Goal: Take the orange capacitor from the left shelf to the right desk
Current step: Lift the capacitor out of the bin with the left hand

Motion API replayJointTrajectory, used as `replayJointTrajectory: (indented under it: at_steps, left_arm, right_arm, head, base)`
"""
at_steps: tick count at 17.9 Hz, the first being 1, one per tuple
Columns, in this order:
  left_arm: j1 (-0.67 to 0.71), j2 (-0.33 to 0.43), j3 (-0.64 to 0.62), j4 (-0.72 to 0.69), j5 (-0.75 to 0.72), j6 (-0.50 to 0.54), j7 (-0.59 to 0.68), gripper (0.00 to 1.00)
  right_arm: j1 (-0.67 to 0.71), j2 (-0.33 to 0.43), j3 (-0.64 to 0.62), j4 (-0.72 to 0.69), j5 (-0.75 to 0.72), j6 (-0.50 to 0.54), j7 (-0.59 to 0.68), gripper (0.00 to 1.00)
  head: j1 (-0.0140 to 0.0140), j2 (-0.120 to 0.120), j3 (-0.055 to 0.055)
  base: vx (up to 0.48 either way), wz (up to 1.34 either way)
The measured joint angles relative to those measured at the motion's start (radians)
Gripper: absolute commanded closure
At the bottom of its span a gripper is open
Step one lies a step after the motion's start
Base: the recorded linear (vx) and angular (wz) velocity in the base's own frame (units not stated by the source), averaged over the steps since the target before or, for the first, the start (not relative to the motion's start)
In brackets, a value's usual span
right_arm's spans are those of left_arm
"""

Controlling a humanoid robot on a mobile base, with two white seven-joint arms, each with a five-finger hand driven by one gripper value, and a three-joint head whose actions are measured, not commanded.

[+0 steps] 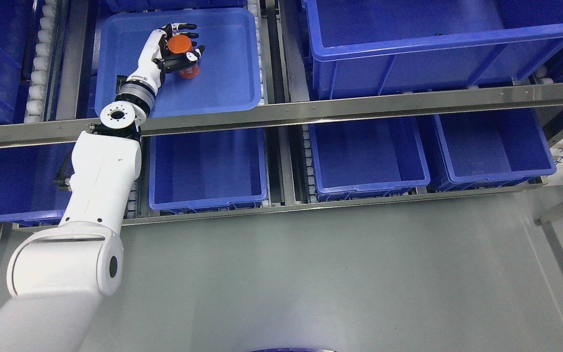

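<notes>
An orange capacitor (182, 49), a short cylinder, stands in a shallow blue tray (223, 83) on the upper shelf at the left. My left hand (180, 46) reaches up into the tray from the lower left and its black fingers wrap around the capacitor from both sides. The capacitor's base still seems to be at the tray floor. The right arm does not show.
A steel shelf rail (359, 105) crosses in front of the tray. Large blue bins (408, 54) fill the upper right and several blue bins (208, 171) sit on the lower shelf. Grey floor (335, 274) lies below.
</notes>
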Motion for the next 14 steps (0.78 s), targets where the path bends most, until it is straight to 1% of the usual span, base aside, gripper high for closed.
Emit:
replayJointTrajectory:
  at_steps: [3, 6, 7, 8, 9, 12, 14]
  left_arm:
    - [0.012, 0.005, 0.021, 0.004, 0.002, -0.062, 0.000, 0.94]
    - [0.018, 0.006, 0.040, 0.007, 0.005, -0.079, -0.004, 0.94]
    - [0.021, 0.006, 0.045, 0.007, 0.006, -0.081, -0.005, 0.95]
    - [0.024, 0.006, 0.050, 0.008, 0.006, -0.084, -0.005, 1.00]
    - [0.026, 0.005, 0.056, 0.008, 0.008, -0.096, -0.006, 1.00]
    - [0.032, -0.008, 0.083, -0.002, 0.015, -0.174, -0.038, 1.00]
    - [0.034, -0.014, 0.102, -0.021, 0.024, -0.204, -0.062, 1.00]
  right_arm:
    - [0.000, 0.000, 0.000, 0.000, 0.000, -0.002, 0.000, 0.00]
    - [0.000, 0.000, 0.000, 0.000, 0.000, -0.004, 0.000, 0.00]
    - [0.000, 0.000, 0.000, 0.000, 0.000, -0.003, 0.000, 0.00]
    - [0.000, 0.000, 0.000, 0.000, 0.000, -0.002, 0.000, 0.00]
    - [0.000, 0.000, 0.000, 0.000, 0.000, -0.002, 0.000, 0.00]
    - [0.000, 0.000, 0.000, 0.000, 0.000, 0.000, 0.000, 0.00]
    - [0.000, 0.000, 0.000, 0.000, 0.000, 0.000, 0.000, 0.00]
  head:
    - [0.0000, 0.000, 0.000]
    - [0.0000, 0.000, 0.000]
    - [0.0000, 0.000, 0.000]
    - [0.0000, 0.000, 0.000]
    - [0.0000, 0.000, 0.000]
    - [0.0000, 0.000, 0.000]
    - [0.0000, 0.000, 0.000]
  base:
    - [-0.007, 0.00]
    - [0.000, 0.00]
    - [0.000, 0.00]
    - [0.000, 0.00]
    - [0.000, 0.00]
    - [0.000, 0.00]
    - [0.000, 0.00]
